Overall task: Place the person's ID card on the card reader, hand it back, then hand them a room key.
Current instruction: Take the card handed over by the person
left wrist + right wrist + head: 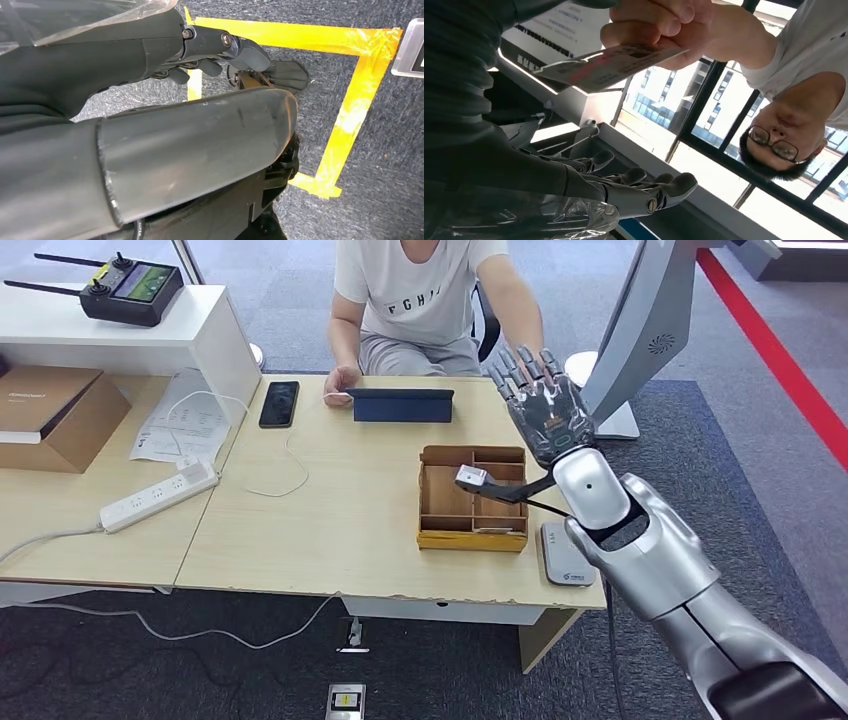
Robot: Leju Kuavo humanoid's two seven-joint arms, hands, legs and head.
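Head view: the right robot hand (545, 405) is raised over the far right part of the bench (330, 530), back of the hand showing, fingers spread wide and holding nothing. A person (420, 300) in a white T-shirt sits across the bench, one hand beside a dark tablet (402, 405). Near the bench's front edge sits a wooden tray (473, 537) with compartments, and just to its right lies the flat grey card reader (566, 555). A black phone (279, 403) lies to the left, a white power strip (160, 496) further left, a cardboard box (55, 415) at the far left.

Left wrist view: the left robot hand (220, 50) hangs over grey carpet marked with yellow tape (350, 100), fingers curled in, nothing in them.

Right wrist view: the person's hand (664, 25) holds the ID card (604, 65) by one end, just above the right robot hand's open fingers (644, 192); card and fingers are apart
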